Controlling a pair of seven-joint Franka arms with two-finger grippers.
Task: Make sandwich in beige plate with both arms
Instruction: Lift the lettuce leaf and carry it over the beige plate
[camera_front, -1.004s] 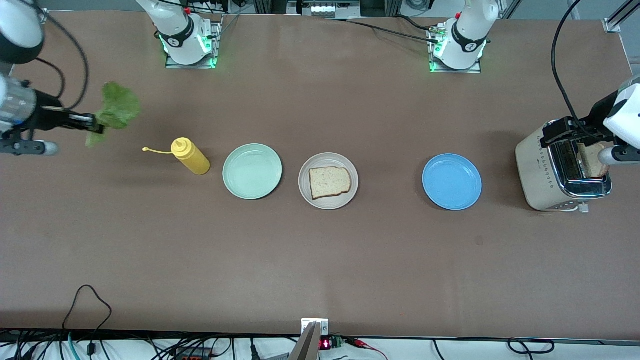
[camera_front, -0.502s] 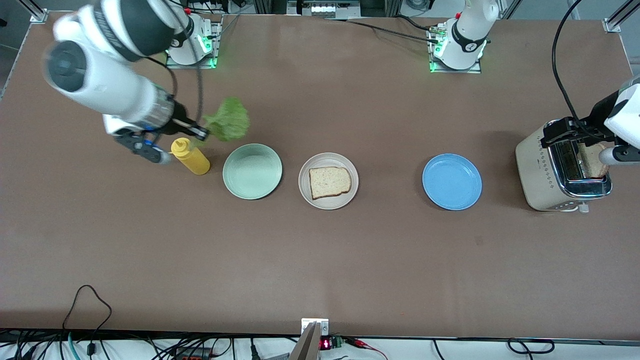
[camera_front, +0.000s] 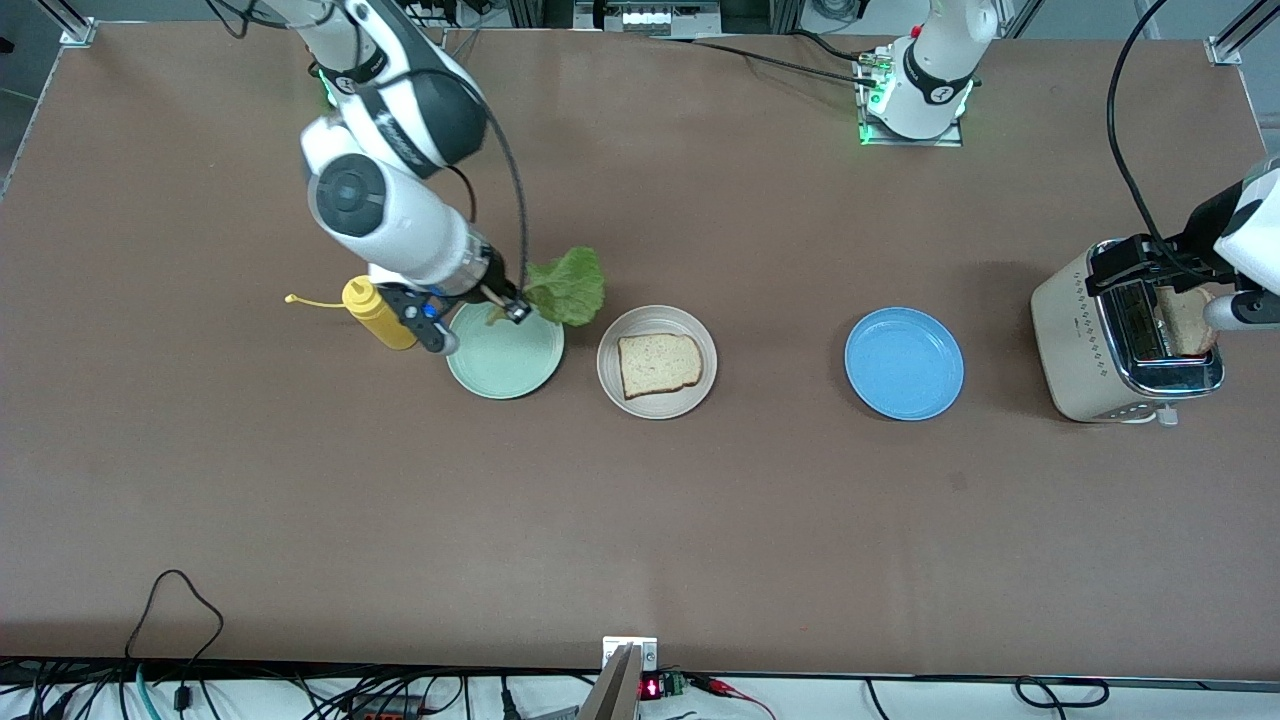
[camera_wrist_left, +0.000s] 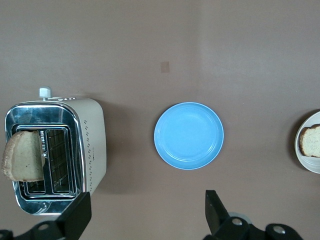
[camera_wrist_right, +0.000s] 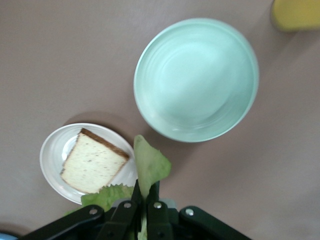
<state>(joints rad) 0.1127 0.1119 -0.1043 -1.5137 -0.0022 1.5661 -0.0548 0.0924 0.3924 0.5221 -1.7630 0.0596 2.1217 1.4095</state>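
Brown tabletop (camera_front: 640, 520) was shown with three plates in a row and a toaster (camera_front: 1125, 345) at the left arm's end. On the beige plate (camera_front: 657, 398) one slice of bread (camera_front: 659, 364) had been laid, so the base of the sandwich was judged done. The lettuce leaf (camera_front: 568, 288) was seen clamped in the right pincer (camera_front: 512, 310), jaws together on its stem, held over the rim of the mint-green plate (camera_front: 505, 370), at about ten o'clock from the beige plate; the leaf had not yet been laid on the bread. A yellow squeeze bottle (camera_front: 380, 312) stood just beside the mint-green plate, toward the right arm's end. The left pincer (camera_wrist_left: 145, 220) was held with jaws apart over the toaster, gripping nothing; a second slice (camera_front: 1186, 320) stood upright in a toaster slot. The blue plate (camera_front: 904, 363) lay between beige plate and toaster. Left to do, by this reading: leaf placed, second slice fetched and set on top.
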